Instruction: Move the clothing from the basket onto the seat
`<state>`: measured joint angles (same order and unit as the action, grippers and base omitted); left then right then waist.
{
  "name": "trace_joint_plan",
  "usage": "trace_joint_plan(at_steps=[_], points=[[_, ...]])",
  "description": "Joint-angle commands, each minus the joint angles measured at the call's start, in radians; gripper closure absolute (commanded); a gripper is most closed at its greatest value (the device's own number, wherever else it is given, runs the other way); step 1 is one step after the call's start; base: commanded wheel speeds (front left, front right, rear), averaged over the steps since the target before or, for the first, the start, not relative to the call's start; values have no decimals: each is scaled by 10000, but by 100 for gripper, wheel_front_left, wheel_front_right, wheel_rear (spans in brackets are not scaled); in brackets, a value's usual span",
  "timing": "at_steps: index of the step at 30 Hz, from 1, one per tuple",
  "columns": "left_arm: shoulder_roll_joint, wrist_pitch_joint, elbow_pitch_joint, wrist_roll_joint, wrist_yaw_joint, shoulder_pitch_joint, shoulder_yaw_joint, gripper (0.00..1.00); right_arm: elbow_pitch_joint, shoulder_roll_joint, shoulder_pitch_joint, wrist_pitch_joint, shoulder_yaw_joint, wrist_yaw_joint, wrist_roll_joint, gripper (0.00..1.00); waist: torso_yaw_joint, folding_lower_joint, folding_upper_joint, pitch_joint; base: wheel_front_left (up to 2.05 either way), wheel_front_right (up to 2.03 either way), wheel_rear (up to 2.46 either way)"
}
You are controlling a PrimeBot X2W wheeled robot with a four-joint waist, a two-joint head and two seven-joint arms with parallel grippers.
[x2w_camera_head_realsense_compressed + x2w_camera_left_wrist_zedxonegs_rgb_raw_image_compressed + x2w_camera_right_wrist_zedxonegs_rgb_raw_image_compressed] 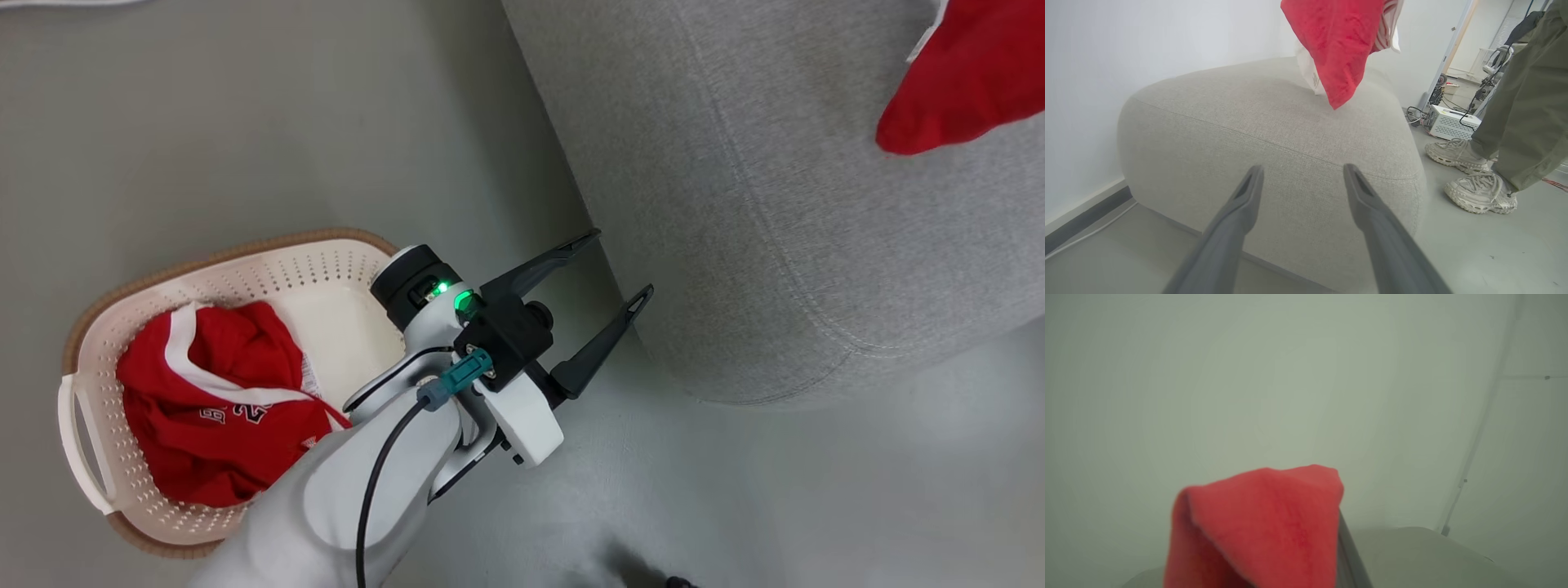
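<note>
The cream basket [269, 253] stands on the floor at the lower left with a crumpled red and white piece of clothing [220, 400] in it. My left gripper [622, 263] is open and empty between the basket and the grey seat [775, 204], its fingertips close to the seat's corner [1257, 122]. A second red garment [963, 82] hangs over the seat's top [1339, 45]. In the right wrist view this red cloth [1261, 526] drapes over my shut right gripper, with one dark finger [1348, 559] showing beside it.
A person in olive trousers and pale sneakers [1478, 192] stands on the floor to the right of the seat. A white box [1453, 122] with cables sits behind them. A white wall [1086, 81] runs along the seat's left side.
</note>
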<state>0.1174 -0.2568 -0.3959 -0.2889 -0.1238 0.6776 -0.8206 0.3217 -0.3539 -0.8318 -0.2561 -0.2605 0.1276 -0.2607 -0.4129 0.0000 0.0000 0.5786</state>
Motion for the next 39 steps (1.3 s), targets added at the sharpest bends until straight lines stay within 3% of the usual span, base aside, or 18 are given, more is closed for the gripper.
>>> trace_joint_plan(at_steps=[1, 8, 16, 22, 29, 39], points=[[23, -49, 255, 34, -69, 288, 153, 0, -120, -408, -227, -57, -63, 31, 96, 100, 260, 0, 0, 478, 0, 0, 0], [138, -49, 257, 17, -69, 472, 162, 0, 1270, -1204, -1777, -57, -933, 31, 853, 100, 603, 0, 0, 1285, 0, 0, 0], [-10, -49, 319, 140, -69, 496, 96, 0, 2312, -2354, -3523, -57, -3328, 31, 2502, 100, 1263, 0, 0, 1998, 0, 0, 0], [-106, -49, 335, 143, -68, 114, 346, 0, 2881, -2287, -4084, -57, -4671, 31, 3322, 100, 1942, 0, 0, 2285, 0, 0, 0], [-219, -49, 384, 323, -68, -124, 701, 0, 4077, -1104, -3983, -57, -3569, 31, 3096, 100, 2422, 0, 0, 2504, 0, 0, 0], [-427, -49, 451, 203, -68, -140, 684, 0, 5684, -1189, -2858, -57, -2346, 31, 2083, 97, 2844, 0, 0, 2338, 0, 0, 0]])
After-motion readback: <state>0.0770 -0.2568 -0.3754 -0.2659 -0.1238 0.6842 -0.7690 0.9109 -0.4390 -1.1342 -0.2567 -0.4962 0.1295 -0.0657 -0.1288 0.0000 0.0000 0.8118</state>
